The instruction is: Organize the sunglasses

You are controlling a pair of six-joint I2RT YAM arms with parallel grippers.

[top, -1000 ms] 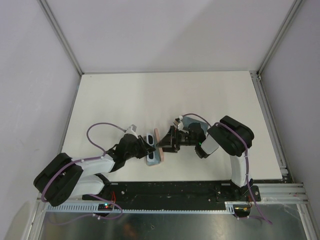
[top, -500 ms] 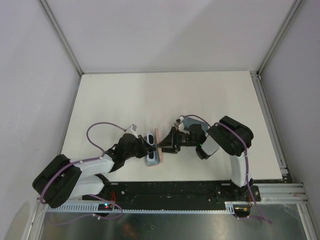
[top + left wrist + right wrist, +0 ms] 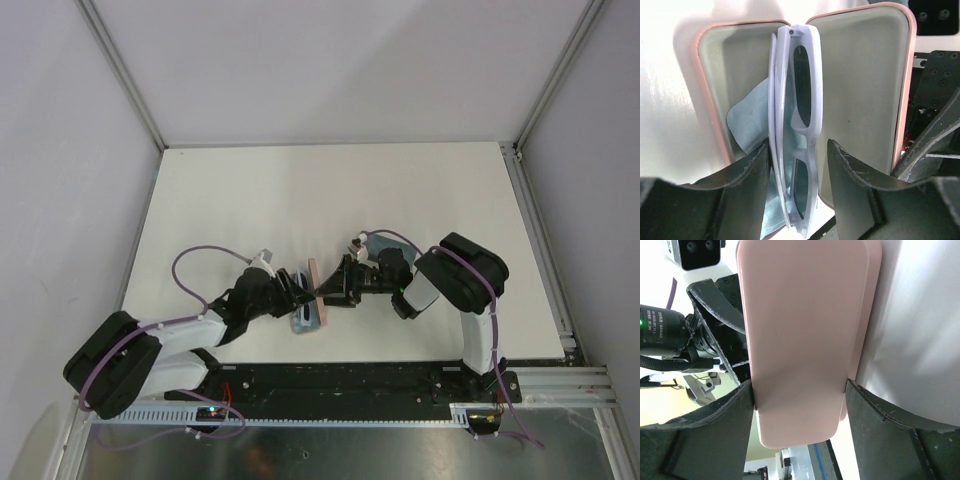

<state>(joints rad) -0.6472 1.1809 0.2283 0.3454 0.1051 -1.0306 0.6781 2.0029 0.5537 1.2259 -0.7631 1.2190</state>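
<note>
The white-framed sunglasses (image 3: 800,100) are folded and stand on edge along the hinge of the open pink case (image 3: 860,75). My left gripper (image 3: 799,142) stands around them. Its left finger touches the pale arms and a narrow gap shows at the right finger. A light blue cloth (image 3: 747,122) lies in the case's left half. My right gripper (image 3: 799,382) holds the raised half of the pink case (image 3: 805,315). In the top view the two grippers, left (image 3: 293,291) and right (image 3: 330,292), meet at the case (image 3: 314,272). The dark-framed pair is out of view.
A grey-blue case (image 3: 372,243) lies just behind my right wrist, partly hidden by it. The white table (image 3: 330,190) stretches far behind the arms. The black base rail (image 3: 340,380) runs along the near edge.
My left wrist has turned. The sunglasses, whose lenses faced up before, now stand on edge in the case. The right gripper still holds the case half.
</note>
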